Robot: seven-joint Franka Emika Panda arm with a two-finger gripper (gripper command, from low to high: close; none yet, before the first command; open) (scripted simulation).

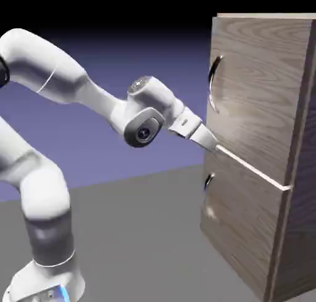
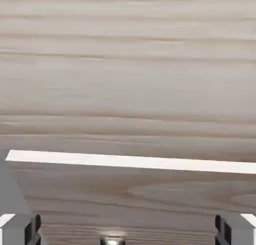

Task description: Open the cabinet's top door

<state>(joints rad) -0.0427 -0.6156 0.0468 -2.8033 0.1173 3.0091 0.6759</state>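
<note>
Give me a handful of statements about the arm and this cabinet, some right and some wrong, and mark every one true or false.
1. The top door is closed. True.
2. The pincer is closed around the long curved handle. False: its fingertips stand wide apart with no handle between them.
3. A pale seam separates the top door from the lower panel. True.
4. The lower panel has no handle. False: it carries a small curved one.
5. The pincer is up above the cabinet's top. False: it is at the front, near the seam, below the long handle.
6. The long handle sits toward the door edge nearer the arm. True.
</note>
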